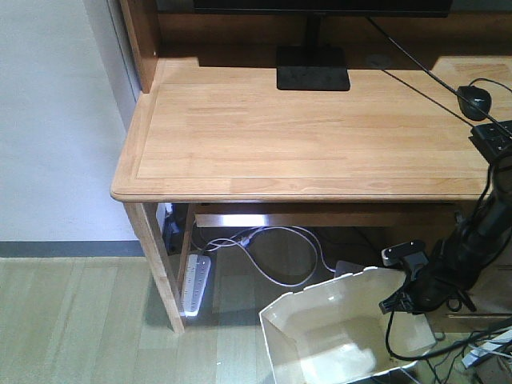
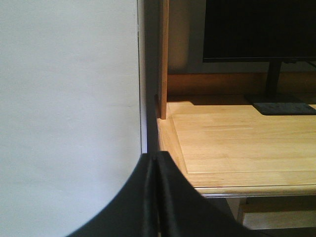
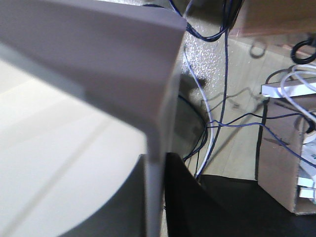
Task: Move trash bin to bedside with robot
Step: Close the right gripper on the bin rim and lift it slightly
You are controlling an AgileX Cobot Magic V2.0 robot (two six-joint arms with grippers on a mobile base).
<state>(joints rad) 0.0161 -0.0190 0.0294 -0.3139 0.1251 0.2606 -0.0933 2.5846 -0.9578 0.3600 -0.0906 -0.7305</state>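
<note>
The right pincer [image 3: 154,207] clamps the wall of the trash bin [image 1: 308,324].

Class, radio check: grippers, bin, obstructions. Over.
Left gripper shut, empty. Right gripper clamped on trash bin wall. Bin by desk; bedside not in view. Loose cables beside it.

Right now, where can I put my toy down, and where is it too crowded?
The desk is bare from the monitor stand to its front edge. Its right end is crowded: mouse and cables. The floor left of the desk leg is free; under the desk sit a power strip and cords, with the bin in front.
</note>
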